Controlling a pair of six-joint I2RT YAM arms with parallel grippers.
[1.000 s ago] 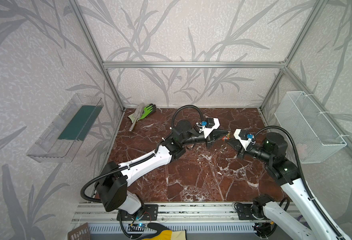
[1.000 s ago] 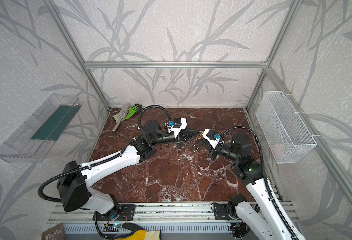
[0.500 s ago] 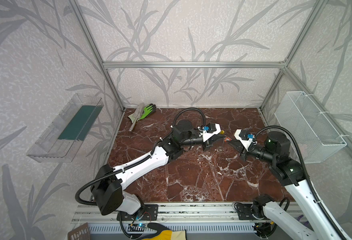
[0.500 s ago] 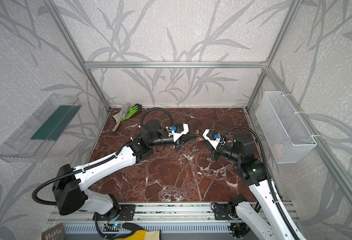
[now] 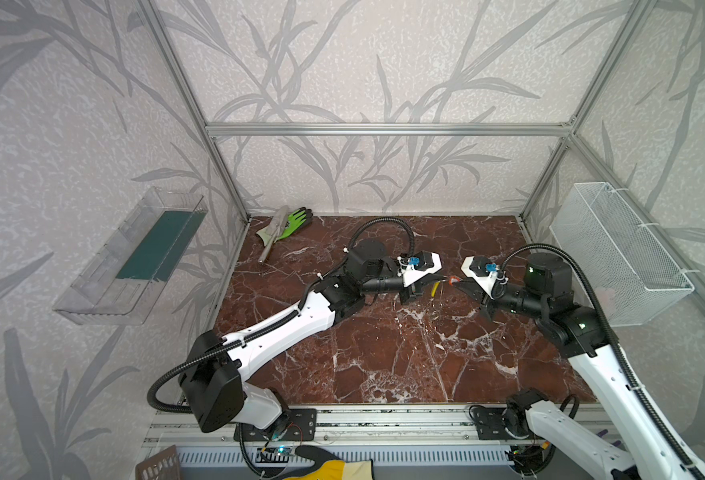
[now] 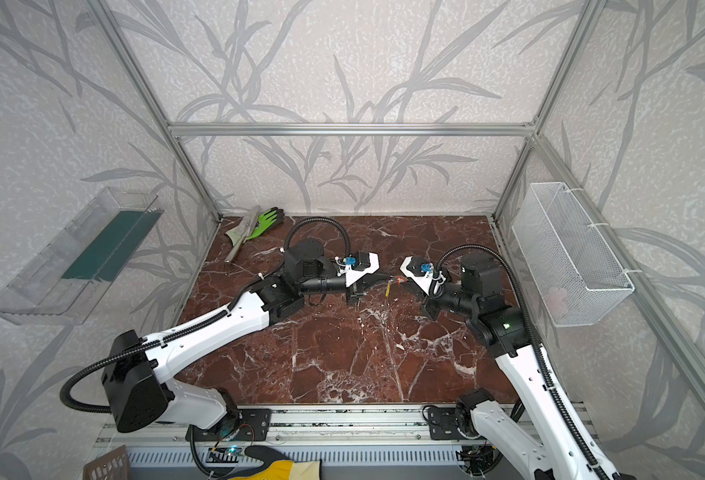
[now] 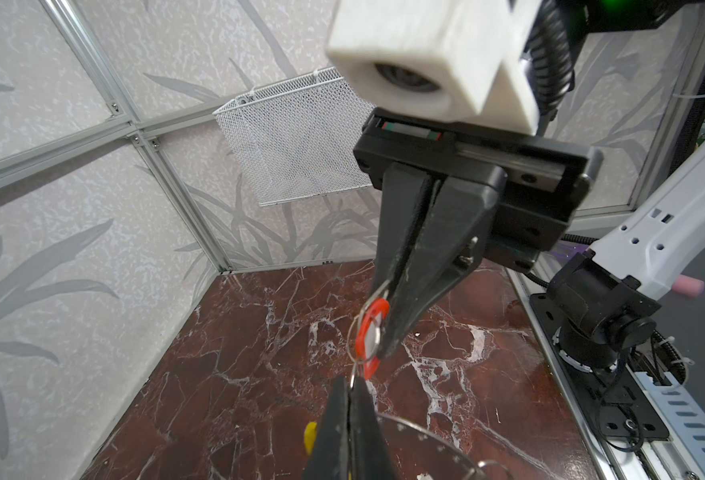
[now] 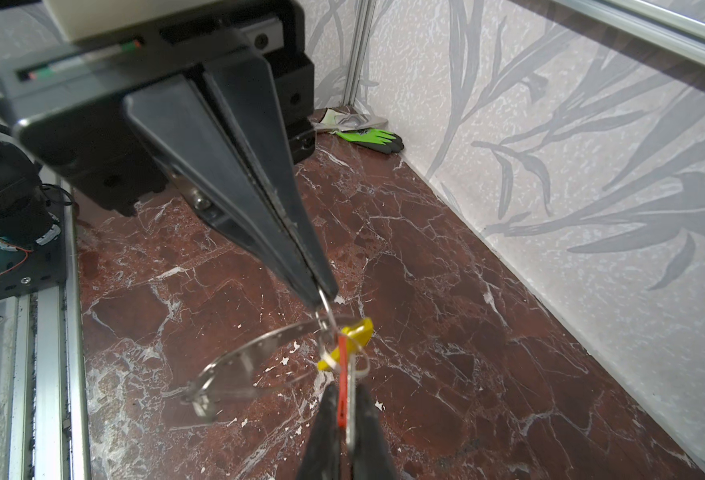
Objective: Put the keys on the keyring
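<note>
1. Over the last second my left arm has brought its wrist lower in both top views, while the right arm has barely shifted; the two tips still meet nose to nose above the middle of the marble floor (image 5: 384,353)
2. The left gripper (image 8: 325,291) is pinched fully together on a thin wire loop (image 8: 329,311) at the top of the keyring (image 8: 259,345). The grey hoop appears to hang freely below it, with a yellow key on it just beside the tips
3. The right gripper (image 7: 386,332) is squeezed closed on the head of the red-orange key (image 7: 368,332), holding it edge-on right against that wire loop
4. Progress, as I read it: ring and red-orange key are both picked up and brought together. The wire seems to cross the key's head, but I cannot tell whether it has passed through the hole
5. Left to do, by my judgement: finish threading this key and let it slide onto the hoop, then do the same with the blue key, which I cannot find in any view
</note>
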